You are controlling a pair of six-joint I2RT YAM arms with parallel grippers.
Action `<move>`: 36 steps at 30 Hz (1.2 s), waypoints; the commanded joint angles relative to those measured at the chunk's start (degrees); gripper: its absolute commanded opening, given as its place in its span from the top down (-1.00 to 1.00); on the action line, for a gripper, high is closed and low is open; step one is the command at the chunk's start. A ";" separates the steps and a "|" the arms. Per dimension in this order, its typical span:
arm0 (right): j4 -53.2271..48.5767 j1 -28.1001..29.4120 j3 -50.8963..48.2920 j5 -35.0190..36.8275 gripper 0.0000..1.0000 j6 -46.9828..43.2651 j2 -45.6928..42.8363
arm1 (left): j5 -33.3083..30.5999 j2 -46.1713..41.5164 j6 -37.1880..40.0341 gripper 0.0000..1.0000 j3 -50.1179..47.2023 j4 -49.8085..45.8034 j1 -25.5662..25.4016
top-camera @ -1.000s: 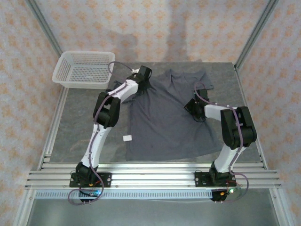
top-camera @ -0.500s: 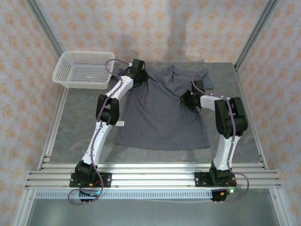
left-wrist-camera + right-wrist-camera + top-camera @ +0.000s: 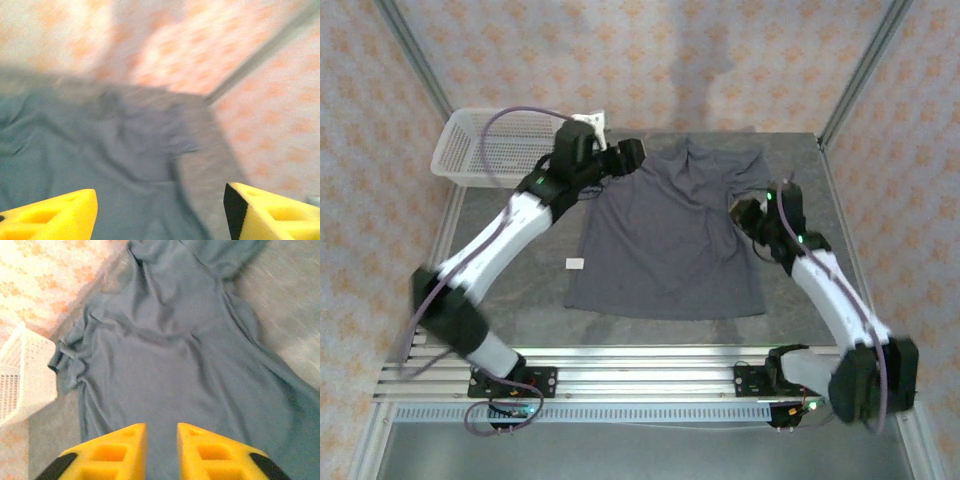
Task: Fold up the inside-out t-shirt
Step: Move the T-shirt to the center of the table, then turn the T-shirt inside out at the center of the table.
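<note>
Grey table (image 3: 790, 165) is being covered by the t-shirt (image 3: 665, 235), ungripped (left gripper (image 3: 160, 200) wide, right gripper (image 3: 161, 432) barely parted), so that bunched sleeve (image 3: 67, 362) is probably risking being creased in.

Surroundings: basket, scrap, table, frame and walls.
Shows a white plastic mesh basket (image 3: 485, 150) at the upper left of the top view, standing upright at the far left corner of a speckled grey table (image 3: 500, 290); shows its corner again at the left edge of the right wrist view (image 3: 22, 375). Adds a small white scrap (image 3: 575, 263) lying flat left of centre, aluminium rails (image 3: 640, 370) along the bottom, and peach-patterned walls (image 3: 650, 60) behind.
</note>
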 commanded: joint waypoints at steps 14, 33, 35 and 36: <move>-29.34 17.58 -18.91 6.23 0.15 20.51 -20.79 | -10.09 -25.04 11.09 -0.60 -20.30 -28.95 -30.48; -21.33 17.55 -19.59 23.74 -0.06 22.83 -5.42 | -10.52 -17.39 13.90 -0.78 -22.30 -24.66 -35.84; -21.01 17.55 -20.02 23.18 -0.05 23.82 -4.47 | -11.30 -17.71 13.73 -0.78 -22.60 -24.27 -35.86; -21.38 17.55 -19.99 23.47 -0.05 24.30 -4.02 | -11.44 -17.92 13.64 -0.78 -22.83 -23.98 -35.87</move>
